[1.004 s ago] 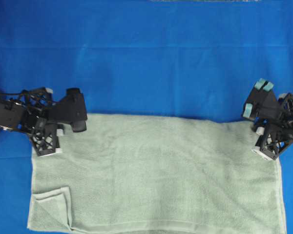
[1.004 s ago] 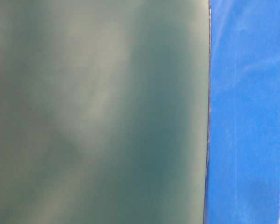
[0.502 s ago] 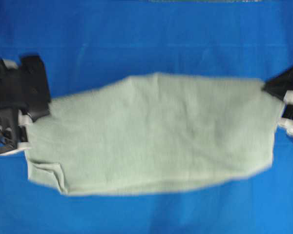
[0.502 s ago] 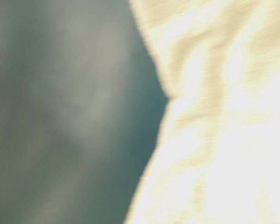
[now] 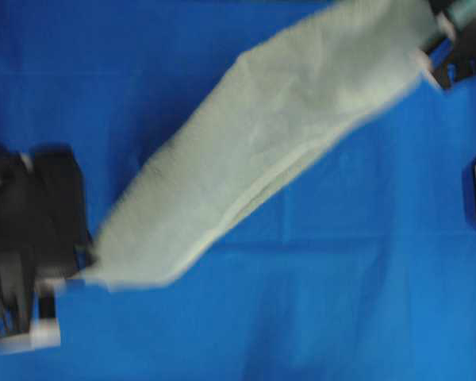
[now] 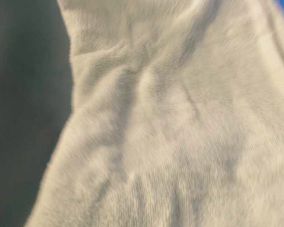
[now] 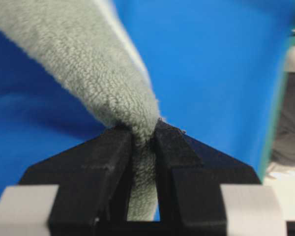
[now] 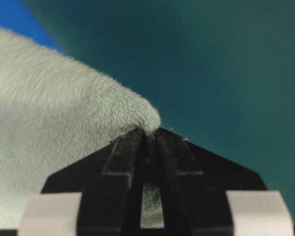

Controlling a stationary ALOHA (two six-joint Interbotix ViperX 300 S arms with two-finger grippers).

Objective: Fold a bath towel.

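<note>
Overhead view: bright, even light, no glare. Heavy motion blur on the towel (image 5: 262,151), edges smeared, and on the left gripper (image 5: 78,268), w/ a dark soft shadow under it on the blue cloth (image 5: 317,302). Right gripper (image 5: 430,49) at the top edge also blurred.

Table-level view: towel (image 6: 180,123) fills most of the pic, slightly soft, pile streaked by motion; folds throw gentle grey shadows. Left strip dark, murky, out of focus.

Left wrist view: pile near the black fingers (image 7: 108,162) sharp; background blue soft, far right edge washed out & defocused.

Right wrist view: fingers (image 8: 125,162) fairly sharp, towel (image 8: 54,128) softer to the left, background dim teal, featureless.
</note>
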